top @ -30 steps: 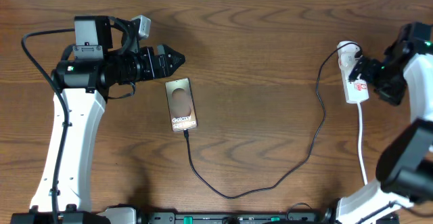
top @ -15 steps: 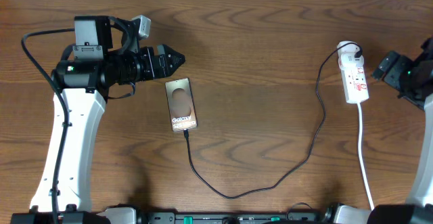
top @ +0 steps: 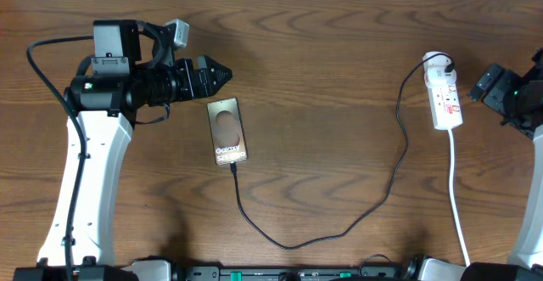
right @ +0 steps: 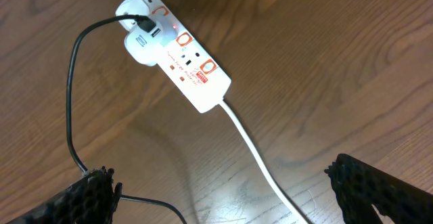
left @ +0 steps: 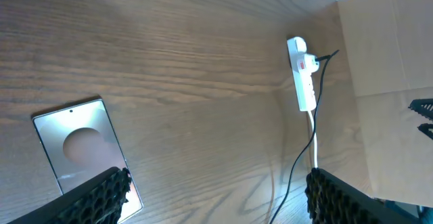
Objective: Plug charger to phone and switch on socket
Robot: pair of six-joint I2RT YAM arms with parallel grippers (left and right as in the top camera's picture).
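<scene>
Now both my grippers hang released: left gripper (left: 216,183) high and clear of the phone (top: 229,131), right gripper (right: 220,173) near the socket (right: 177,51); the charger (top: 288,246) seems plugged into the phone.

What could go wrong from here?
1. The left pincer hovers high and clear of the phone; a careless move might nudge it and strain the charger tip at its lower edge.
2. The charger's slack loops wide across the table; an arm sweeping low could snag it and drag the phone or the socket.
3. Overhead doesn't show the switch state; only the right wrist view shows a small red dot on the socket, so "on" may be misjudged.
</scene>
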